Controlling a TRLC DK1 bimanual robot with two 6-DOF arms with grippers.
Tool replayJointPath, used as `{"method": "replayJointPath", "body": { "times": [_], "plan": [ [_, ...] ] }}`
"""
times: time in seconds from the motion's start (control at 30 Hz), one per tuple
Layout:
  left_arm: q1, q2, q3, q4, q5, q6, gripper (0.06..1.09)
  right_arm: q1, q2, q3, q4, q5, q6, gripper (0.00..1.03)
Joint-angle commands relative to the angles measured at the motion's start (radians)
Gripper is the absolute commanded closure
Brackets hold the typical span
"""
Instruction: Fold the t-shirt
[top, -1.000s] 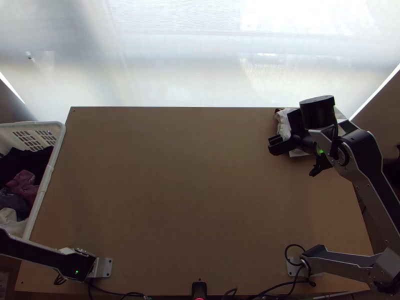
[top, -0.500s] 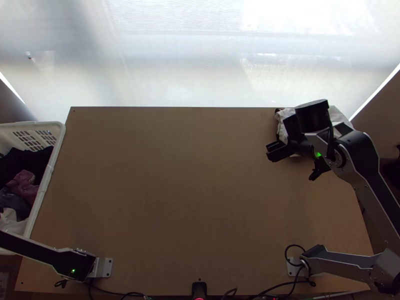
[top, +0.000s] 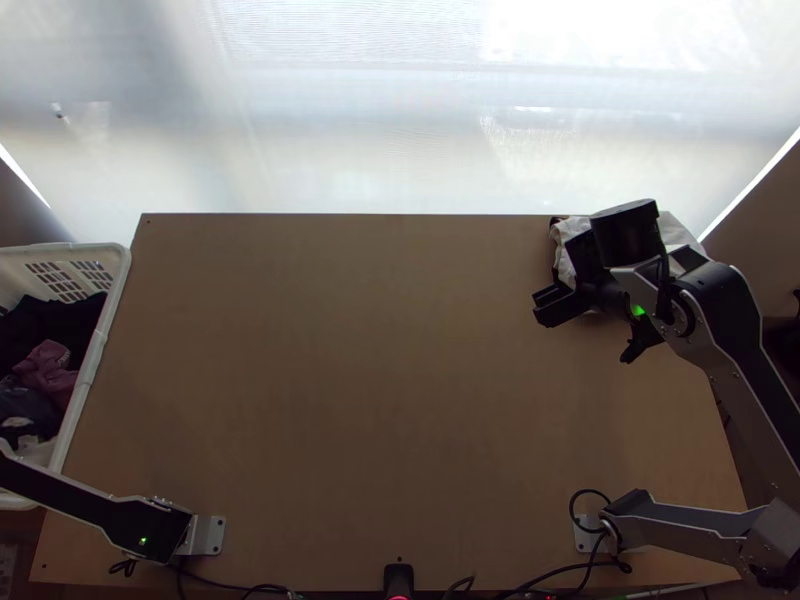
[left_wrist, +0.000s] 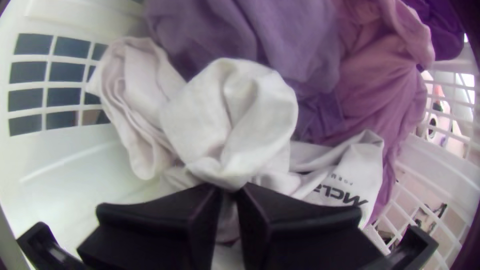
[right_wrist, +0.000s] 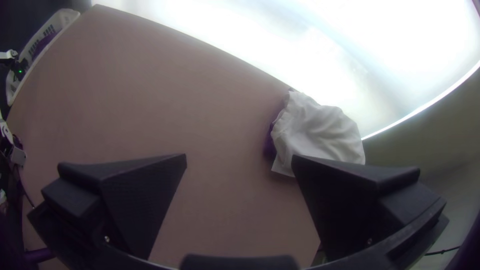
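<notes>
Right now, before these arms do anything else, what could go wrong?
The left gripper pinches only a bunched bit of white cloth, which might slip free. Purple cloth crowds it in the basket and could be dragged along. The open right gripper is near the white pile at the table's far edge, and might nudge it.

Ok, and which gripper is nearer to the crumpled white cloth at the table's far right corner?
Right. The open right gripper is close by the crumpled white cloth; the left gripper is across the table in the white plastic basket, shut on a bunched pale garment.
</notes>
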Motion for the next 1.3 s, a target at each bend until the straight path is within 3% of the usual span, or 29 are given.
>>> {"method": "replayJointPath", "body": {
  "times": [0.0,0.17,0.47,0.6,0.73,0.9,1.1,1.27],
  "plan": [
    [0.000,0.001,0.032,-0.127,0.090,-0.045,1.05,0.001,0.000,0.008,-0.009,0.002,-0.010,0.05],
    [-0.002,-0.160,0.034,-0.248,0.208,-0.140,1.05,0.003,0.000,0.005,-0.012,0.000,-0.010,0.05],
    [-0.109,-0.662,-0.023,-0.628,0.472,-0.067,1.05,0.009,0.003,0.004,-0.010,0.000,-0.010,0.05],
    [-0.246,-0.889,-0.078,-0.736,0.524,-0.048,1.05,0.009,-0.001,-0.018,-0.010,0.000,-0.010,0.05],
    [-0.494,-1.173,-0.267,-0.734,0.525,-0.035,1.04,0.009,-0.009,-0.044,-0.012,0.000,-0.010,0.05],
    [-1.020,-1.426,-0.447,-0.724,0.521,-0.231,1.04,0.006,-0.037,-0.128,-0.010,0.000,-0.019,0.05],
    [-1.654,-1.457,-0.407,-0.573,0.404,-0.624,1.03,-0.028,-0.115,-0.249,-0.010,0.000,-0.030,0.05],
    [-1.931,-1.342,-0.416,-0.398,0.321,-0.728,1.02,-0.086,-0.189,-0.349,-0.010,0.000,-0.033,0.05]
  ]
}}
